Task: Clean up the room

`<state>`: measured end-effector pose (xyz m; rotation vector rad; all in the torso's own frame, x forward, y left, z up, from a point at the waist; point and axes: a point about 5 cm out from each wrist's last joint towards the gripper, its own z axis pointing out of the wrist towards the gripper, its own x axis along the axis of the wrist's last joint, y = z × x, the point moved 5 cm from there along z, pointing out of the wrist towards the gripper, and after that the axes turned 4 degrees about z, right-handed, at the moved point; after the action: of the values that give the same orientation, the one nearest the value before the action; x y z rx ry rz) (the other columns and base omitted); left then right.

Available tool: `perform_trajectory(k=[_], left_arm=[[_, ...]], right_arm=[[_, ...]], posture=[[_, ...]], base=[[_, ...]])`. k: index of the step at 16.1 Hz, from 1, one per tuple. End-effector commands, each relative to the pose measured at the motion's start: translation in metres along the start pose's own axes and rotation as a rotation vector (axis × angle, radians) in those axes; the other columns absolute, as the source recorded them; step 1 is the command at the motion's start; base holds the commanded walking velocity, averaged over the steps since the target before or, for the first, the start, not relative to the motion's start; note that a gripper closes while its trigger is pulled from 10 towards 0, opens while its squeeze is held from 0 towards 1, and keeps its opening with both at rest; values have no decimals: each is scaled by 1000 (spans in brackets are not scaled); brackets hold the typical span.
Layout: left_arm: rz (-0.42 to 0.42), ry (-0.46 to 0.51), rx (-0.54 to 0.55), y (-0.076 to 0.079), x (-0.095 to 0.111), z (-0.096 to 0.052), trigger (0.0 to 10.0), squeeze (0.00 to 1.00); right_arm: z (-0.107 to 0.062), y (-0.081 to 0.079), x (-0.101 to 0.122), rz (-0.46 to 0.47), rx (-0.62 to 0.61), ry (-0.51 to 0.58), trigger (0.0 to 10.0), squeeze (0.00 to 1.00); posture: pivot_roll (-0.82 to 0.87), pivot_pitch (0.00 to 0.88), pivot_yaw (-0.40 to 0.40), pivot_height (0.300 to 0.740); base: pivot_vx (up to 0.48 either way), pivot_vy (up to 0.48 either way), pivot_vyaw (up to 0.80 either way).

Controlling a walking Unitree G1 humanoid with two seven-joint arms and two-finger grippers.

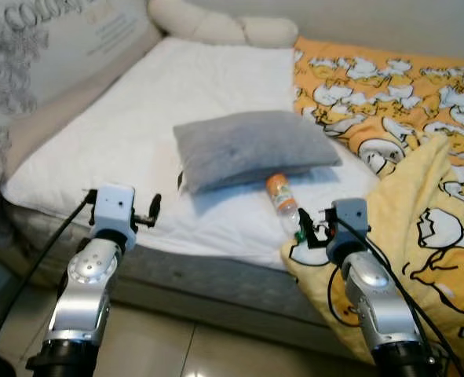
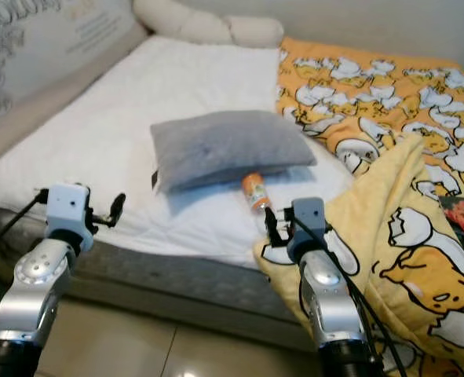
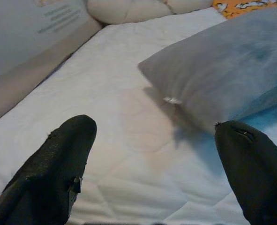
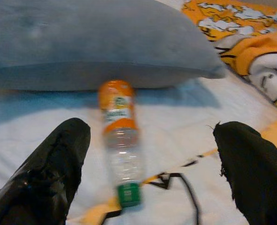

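A clear plastic bottle (image 1: 282,198) with an orange label and green cap lies on the white mattress (image 1: 137,133), its base against the grey pillow (image 1: 251,146). My right gripper (image 4: 152,173) hovers open just short of the bottle (image 4: 121,140), whose cap points toward it. My left gripper (image 3: 157,173) is open over the mattress's near edge, left of the pillow (image 3: 222,79). A yellow cartoon-print blanket (image 1: 420,157) covers the bed's right side, and its corner reaches under the bottle's cap end.
A beige headboard cushion (image 1: 59,55) runs along the bed's left side and a cream pillow (image 1: 216,23) lies at the far end. A dark printed packet (image 2: 463,224) rests on the blanket at far right. Tiled floor (image 1: 161,345) lies below the bed edge.
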<state>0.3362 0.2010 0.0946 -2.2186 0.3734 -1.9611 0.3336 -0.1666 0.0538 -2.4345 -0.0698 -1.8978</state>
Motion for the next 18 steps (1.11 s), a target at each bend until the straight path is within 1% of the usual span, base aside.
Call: perform_trajectory(k=[1,5,11,13,15,18], left_arm=[[-2,11,-22,7,3,1,10000,0],[-4,10,-31,7,3,1,10000,0],[-2,8,-37,8,3,1,10000,0],[8,4,-58,10,2,0,10000,0],[53,-4,-119,17,0,-2,10000,0],[69,-12,-205,23,-2,-6,10000,0]], right_arm=[[1,9,2,4,-32,1,10000,1000],[1,13,2,1,-58,4,10000,1000],[2,13,2,0,-55,0,10000,1000],[2,12,1,-8,-48,-3,10000,1000],[2,10,-5,-15,-23,-45,10000,1000],[2,10,-18,-51,2,-133,10000,1000]], posture=[[-6,0,-10,740],[-5,0,-9,740],[-6,0,-9,740],[-8,0,-8,740],[-10,0,-7,740],[-10,0,-7,740]], base=[[356,0,0],[359,0,0],[364,0,0],[364,0,0],[307,0,0],[0,0,0]])
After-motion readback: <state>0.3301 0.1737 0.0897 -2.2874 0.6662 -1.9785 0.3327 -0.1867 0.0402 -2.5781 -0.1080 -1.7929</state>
